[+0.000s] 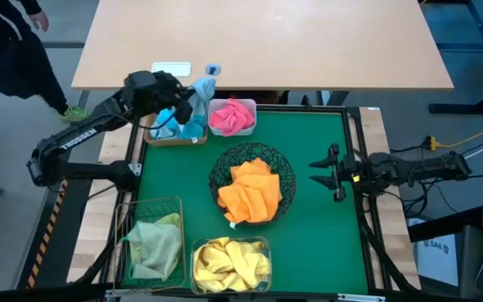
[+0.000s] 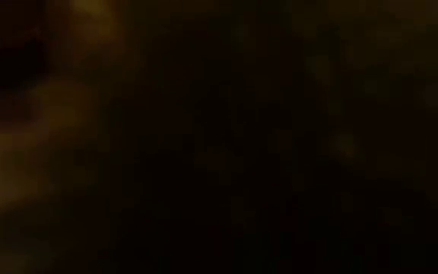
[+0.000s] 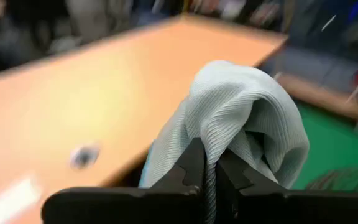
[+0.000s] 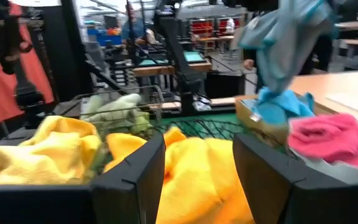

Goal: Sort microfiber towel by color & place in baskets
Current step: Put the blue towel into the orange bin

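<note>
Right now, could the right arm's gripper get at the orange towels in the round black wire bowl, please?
Probably yes. The right gripper hangs open beside the round black wire bowl, facing it, with bare green mat between. The orange towels lie heaped uncovered, and the left gripper is away, holding a pale blue towel.

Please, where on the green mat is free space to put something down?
Free: the mat's right part, between the black wire bowl and the right tool. Crowded: the left side, with tan tray, white tub, green basket, clear box.
</note>
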